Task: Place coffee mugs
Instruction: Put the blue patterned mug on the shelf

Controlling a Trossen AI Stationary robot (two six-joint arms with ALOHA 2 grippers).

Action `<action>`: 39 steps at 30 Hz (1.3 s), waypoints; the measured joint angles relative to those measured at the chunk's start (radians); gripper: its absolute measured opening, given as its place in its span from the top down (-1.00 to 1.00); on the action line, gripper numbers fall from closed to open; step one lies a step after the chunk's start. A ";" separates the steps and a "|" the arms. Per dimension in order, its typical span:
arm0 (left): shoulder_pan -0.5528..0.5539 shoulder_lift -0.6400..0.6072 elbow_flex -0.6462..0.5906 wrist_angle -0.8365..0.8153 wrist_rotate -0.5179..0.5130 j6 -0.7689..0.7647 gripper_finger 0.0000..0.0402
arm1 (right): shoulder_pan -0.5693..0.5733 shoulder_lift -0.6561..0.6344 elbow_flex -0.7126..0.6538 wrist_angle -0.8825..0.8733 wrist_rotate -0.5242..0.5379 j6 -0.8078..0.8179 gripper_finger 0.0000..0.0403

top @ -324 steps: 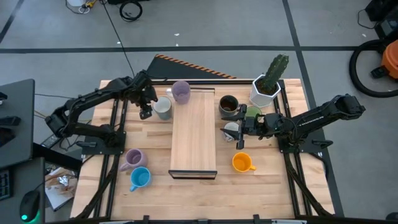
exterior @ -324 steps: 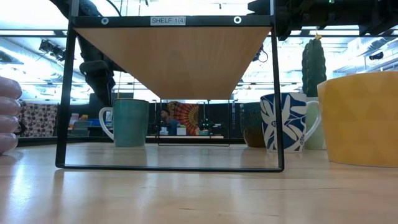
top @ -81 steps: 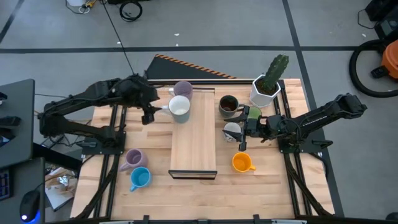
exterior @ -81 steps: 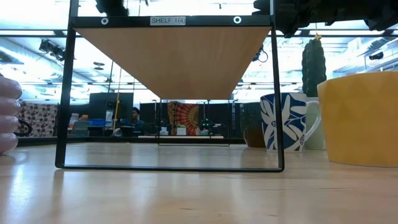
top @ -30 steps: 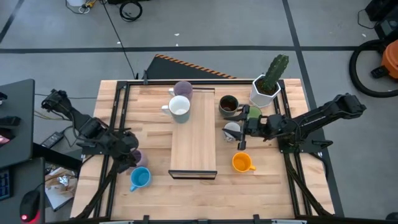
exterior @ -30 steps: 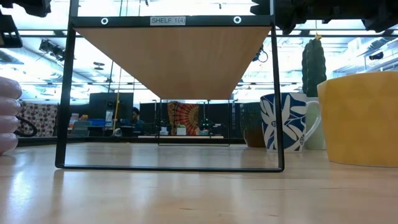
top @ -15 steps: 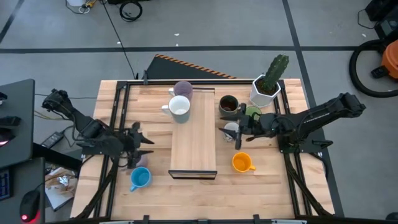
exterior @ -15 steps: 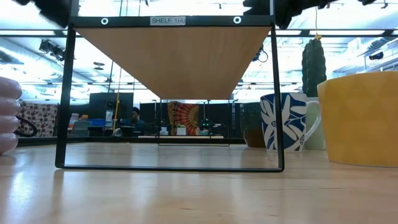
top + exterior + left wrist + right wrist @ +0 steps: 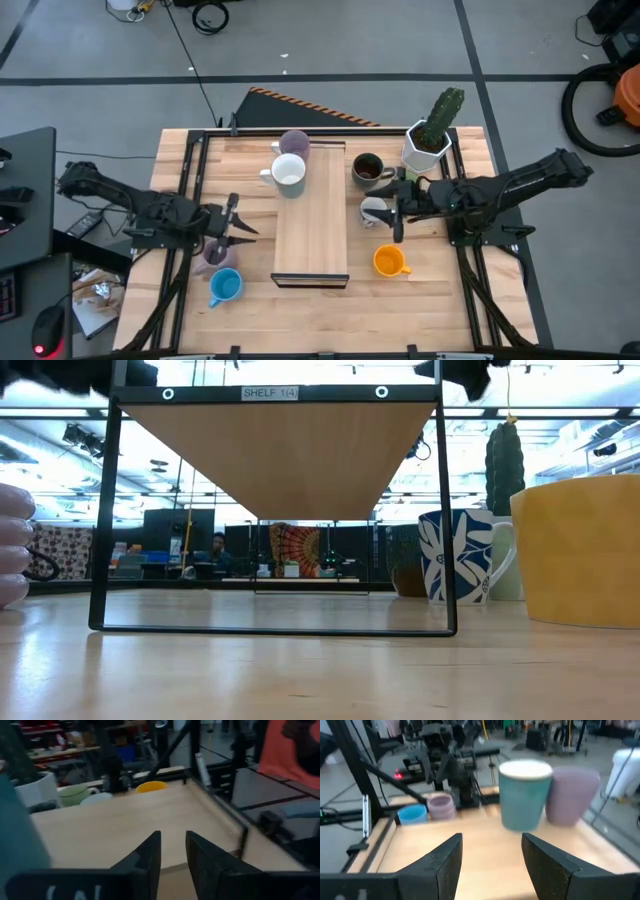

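Note:
A teal mug with a white inside [image 9: 289, 172] and a purple mug [image 9: 292, 145] stand on the far end of the wooden shelf top [image 9: 312, 225]. On the table to its right stand a dark brown mug [image 9: 367, 168], a green mug [image 9: 406, 181], a white floral mug [image 9: 372, 209] and an orange mug [image 9: 388, 262]. To its left stand a purple mug [image 9: 214, 253] and a blue mug [image 9: 224, 286]. My left gripper [image 9: 240, 220] is open and empty beside the shelf's left edge, above the purple mug. My right gripper [image 9: 397, 215] is open and empty above the floral mug.
A white faceted pot with a cactus [image 9: 430, 140] stands at the far right. The shelf's black frame [image 9: 105, 510] stands on the table, and the low view looks under it. Black rails [image 9: 185, 200] run along both table sides. The near half of the shelf top is bare.
My left gripper has gone from beside the shelf's far left end toward the table's near edge and up, to above the purple mug. My right gripper has stayed above the floral mug. The teal mug has moved from the table left of the shelf onto the shelf's far end.

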 joint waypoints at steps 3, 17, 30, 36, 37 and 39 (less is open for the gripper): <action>0.047 -0.001 -0.082 0.119 -0.001 0.020 0.58 | -0.020 -0.027 0.000 -0.118 0.000 0.064 -0.04; 0.102 -0.100 -0.222 0.177 0.019 0.048 0.77 | -0.019 -0.011 0.174 -0.564 0.005 0.326 -0.04; 0.103 -0.313 -0.222 0.004 0.033 0.069 0.88 | 0.021 0.015 0.187 -0.758 0.001 0.454 -0.04; 0.103 -0.332 -0.222 0.003 0.052 0.076 0.89 | 0.051 0.051 0.186 -0.824 -0.061 0.533 -0.04; 0.103 -0.334 -0.222 -0.001 0.052 0.076 0.89 | 0.060 0.055 0.186 -0.831 -0.064 0.546 -0.04; 0.105 -0.335 -0.222 -0.001 0.052 0.077 0.89 | 0.078 0.060 0.186 -0.831 -0.065 0.563 -0.04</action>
